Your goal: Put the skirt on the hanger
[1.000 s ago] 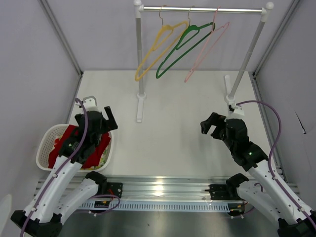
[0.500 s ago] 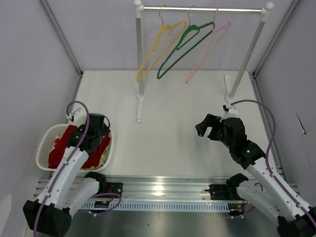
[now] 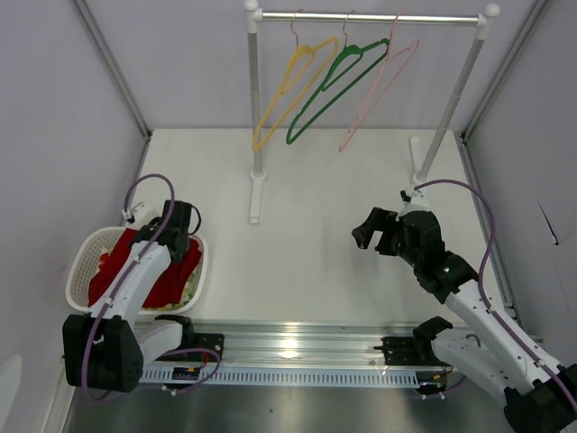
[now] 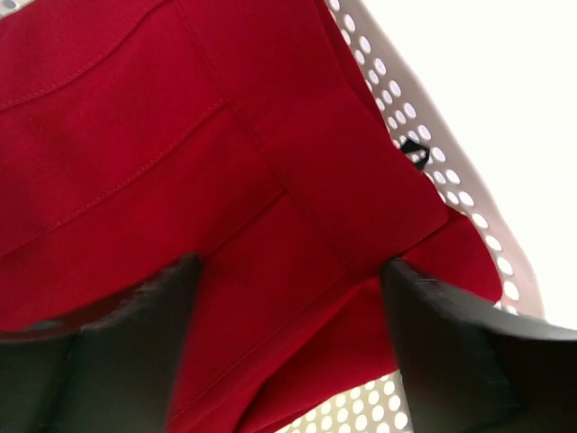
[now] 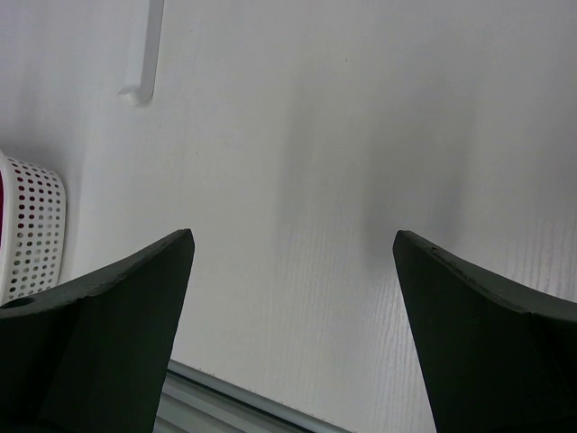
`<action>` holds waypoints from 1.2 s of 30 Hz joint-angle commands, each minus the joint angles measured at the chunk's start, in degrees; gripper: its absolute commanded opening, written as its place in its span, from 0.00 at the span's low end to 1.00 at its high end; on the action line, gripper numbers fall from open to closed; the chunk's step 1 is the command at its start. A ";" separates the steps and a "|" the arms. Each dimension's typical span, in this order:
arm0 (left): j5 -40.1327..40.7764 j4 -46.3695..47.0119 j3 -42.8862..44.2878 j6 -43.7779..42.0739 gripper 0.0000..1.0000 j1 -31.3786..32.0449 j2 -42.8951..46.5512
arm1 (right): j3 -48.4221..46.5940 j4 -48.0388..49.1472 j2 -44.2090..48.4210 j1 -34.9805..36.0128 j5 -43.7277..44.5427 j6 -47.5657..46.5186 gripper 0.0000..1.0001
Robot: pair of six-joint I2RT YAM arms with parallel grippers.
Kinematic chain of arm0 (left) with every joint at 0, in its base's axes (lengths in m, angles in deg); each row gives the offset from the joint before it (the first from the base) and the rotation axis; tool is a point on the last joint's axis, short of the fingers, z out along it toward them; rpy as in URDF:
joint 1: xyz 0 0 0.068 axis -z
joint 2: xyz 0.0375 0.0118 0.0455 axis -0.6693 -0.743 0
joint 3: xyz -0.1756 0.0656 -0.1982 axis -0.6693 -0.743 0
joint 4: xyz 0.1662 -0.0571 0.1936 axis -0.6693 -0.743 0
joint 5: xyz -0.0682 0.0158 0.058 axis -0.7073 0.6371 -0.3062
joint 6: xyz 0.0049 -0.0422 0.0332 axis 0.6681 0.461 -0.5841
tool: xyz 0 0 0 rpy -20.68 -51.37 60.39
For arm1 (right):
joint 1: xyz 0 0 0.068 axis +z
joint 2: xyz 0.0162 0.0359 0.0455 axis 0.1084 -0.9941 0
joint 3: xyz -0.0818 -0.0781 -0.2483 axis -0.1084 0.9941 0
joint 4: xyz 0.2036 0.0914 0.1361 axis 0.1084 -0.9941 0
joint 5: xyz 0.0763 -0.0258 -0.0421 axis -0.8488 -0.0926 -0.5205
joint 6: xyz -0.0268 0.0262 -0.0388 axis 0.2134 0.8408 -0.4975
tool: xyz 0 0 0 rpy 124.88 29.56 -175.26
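At the table's left edge, a white basket [image 3: 79, 271] holds the red skirt [image 4: 180, 135]. The left gripper [image 4: 288, 266] hangs just above the fabric, jaws spread, gripping nothing. White tabletop [image 3: 306, 207] stretches between the arms. The right gripper [image 5: 293, 236] hovers over it, wide open and empty. The pink hanger [image 3: 383, 90] hangs rightmost on the rail [image 3: 370, 17].
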 commanded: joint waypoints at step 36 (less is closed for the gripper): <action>-24.05 -2.32 58.95 -31.70 0.00 26.90 3.56 | -12.08 4.32 -8.12 -1.18 -8.63 -2.05 0.99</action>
